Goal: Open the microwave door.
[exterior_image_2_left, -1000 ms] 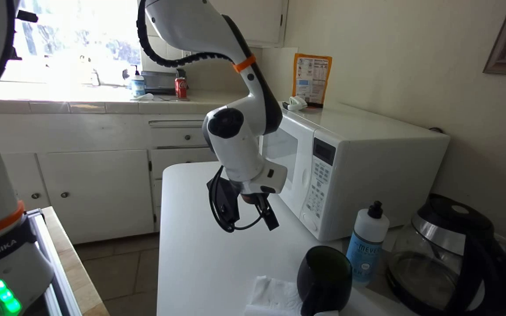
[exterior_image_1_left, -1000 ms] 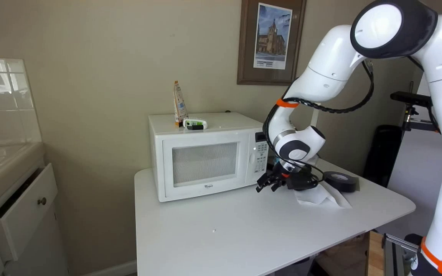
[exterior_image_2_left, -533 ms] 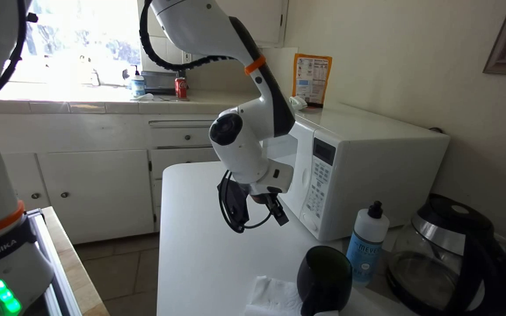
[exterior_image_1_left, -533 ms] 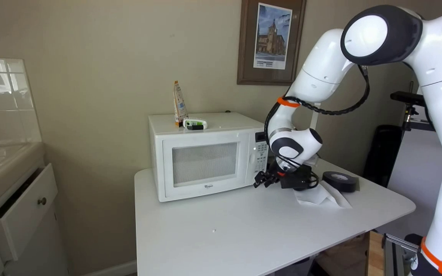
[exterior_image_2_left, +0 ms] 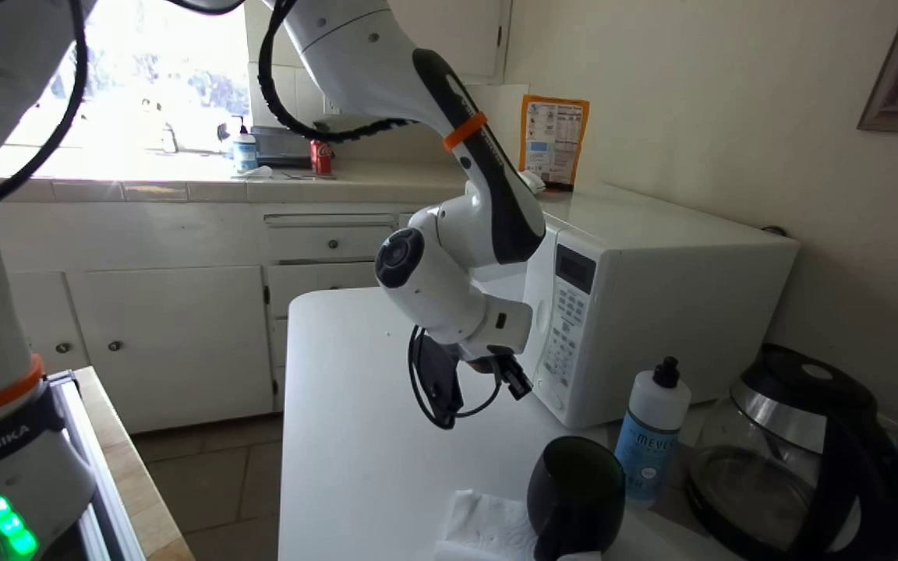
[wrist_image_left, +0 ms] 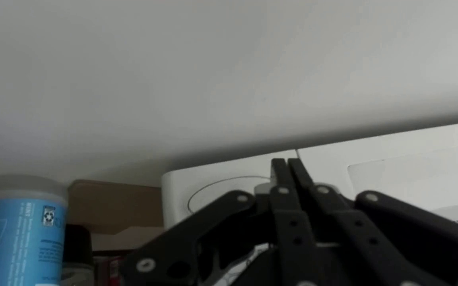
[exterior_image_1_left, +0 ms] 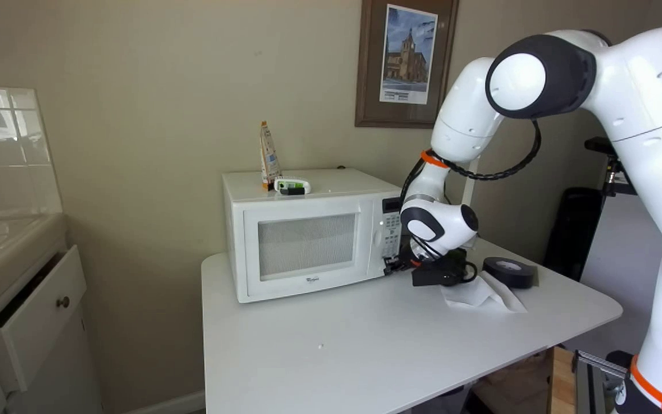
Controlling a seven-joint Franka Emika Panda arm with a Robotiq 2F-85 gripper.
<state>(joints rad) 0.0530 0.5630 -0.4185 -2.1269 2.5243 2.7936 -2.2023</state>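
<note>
In an exterior view the white desk [exterior_image_1_left: 308, 379] is seen at six o'clock, with the white arm [exterior_image_1_left: 635, 98] arched over it from three o'clock; on the arm's base [exterior_image_2_left: 20, 467], in the other exterior view, the letters "A EMIKA" can be read. Toward eleven o'clock on the desk the microwave [exterior_image_2_left: 675, 304] is placed, its door [exterior_image_1_left: 302, 247] closed, with a small logo [exterior_image_1_left: 312, 279] printed below the window, too blurred to be read surely. At three o'clock from the door the control panel [exterior_image_1_left: 391, 230] is fitted.

In an exterior view a black-lidded glass pot [exterior_image_2_left: 776, 467] is set at four o'clock from the panel. An orange-edged bag [exterior_image_2_left: 554, 140] is stood on the microwave, its print too fine to be read. At nine o'clock from the pot a bottle [exterior_image_2_left: 649, 448] is placed, marked "MEYE"; in the wrist view a recycling mark [wrist_image_left: 49, 215] is shown on a blue label. At eight o'clock from the bottle a dark mug [exterior_image_2_left: 574, 499] is set.

The fingers [wrist_image_left: 280, 171] are held narrow, a thin line between them, before the microwave's lower edge near the door seam; whether it is touched cannot be told.
</note>
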